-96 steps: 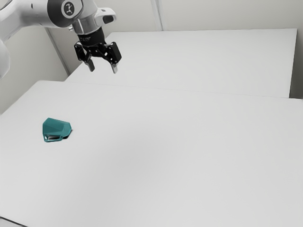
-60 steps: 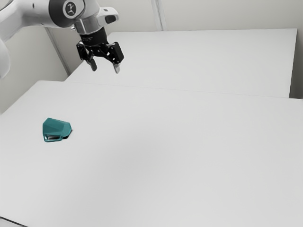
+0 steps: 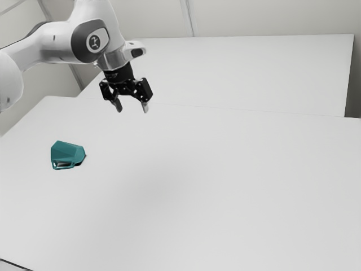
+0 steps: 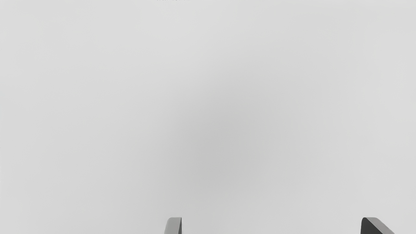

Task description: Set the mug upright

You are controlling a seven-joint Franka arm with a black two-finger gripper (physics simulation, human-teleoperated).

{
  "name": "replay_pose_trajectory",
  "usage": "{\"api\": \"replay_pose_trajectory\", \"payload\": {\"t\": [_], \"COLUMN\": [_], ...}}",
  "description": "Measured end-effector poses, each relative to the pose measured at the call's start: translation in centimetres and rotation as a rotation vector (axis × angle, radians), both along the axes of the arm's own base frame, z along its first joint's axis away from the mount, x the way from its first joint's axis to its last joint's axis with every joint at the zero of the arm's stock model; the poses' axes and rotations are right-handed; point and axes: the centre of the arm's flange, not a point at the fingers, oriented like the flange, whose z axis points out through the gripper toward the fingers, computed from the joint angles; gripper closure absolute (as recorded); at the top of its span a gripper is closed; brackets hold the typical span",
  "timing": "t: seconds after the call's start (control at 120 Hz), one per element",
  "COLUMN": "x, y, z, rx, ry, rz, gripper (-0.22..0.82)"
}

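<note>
Hovering above the desk (image 3: 197, 186), the gripper (image 3: 132, 108) is holding its fingers (image 4: 174, 226) spread wide apart; the teal mug (image 3: 67, 153) is lying on its side toward the exterior view's left, well apart from them.

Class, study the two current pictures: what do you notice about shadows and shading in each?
Exterior view: flat, pale light, a faint soft-edged patch on the table, a small dark shadow hugging the mug; wrist view: a broad, blurry-edged grey patch beyond the claw's tips.

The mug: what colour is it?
The mug is teal, best seen in the exterior view.
</note>
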Motion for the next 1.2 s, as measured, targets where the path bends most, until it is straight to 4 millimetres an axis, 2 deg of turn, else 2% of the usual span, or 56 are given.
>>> {"api": "replay_pose_trajectory", "payload": {"t": [0.092, 0.142, 0.308, 0.475, 0.633, 0.842, 1.067, 1.15, 1.2], "x": [0.3, 0.0, 0.2, -0.5, -1.5, -4.1, -5.1, -5.0, -4.9], "y": [9.0, 12.0, 14.7, 21.0, 26.6, 34.3, 39.7, 42.3, 43.1], "z": [-0.9, -1.4, -1.7, -3.5, -6.8, -10.0, -12.6, -15.3, -16.0], "rx": [-0.022, -0.033, -0.082, -0.157, -0.235, -0.301, -0.385, -0.447, -0.476], "ry": [-0.016, -0.029, -0.09, -0.122, -0.12, -0.114, -0.12, -0.127, -0.137], "rz": [0.131, 0.162, 0.112, 0.105, 0.088, 0.049, -0.055, -0.07, -0.087], "gripper": [0.0, 0.0, 0.0, 0.0, 0.0, 0.0, 0.0, 0.0, 0.0]}}
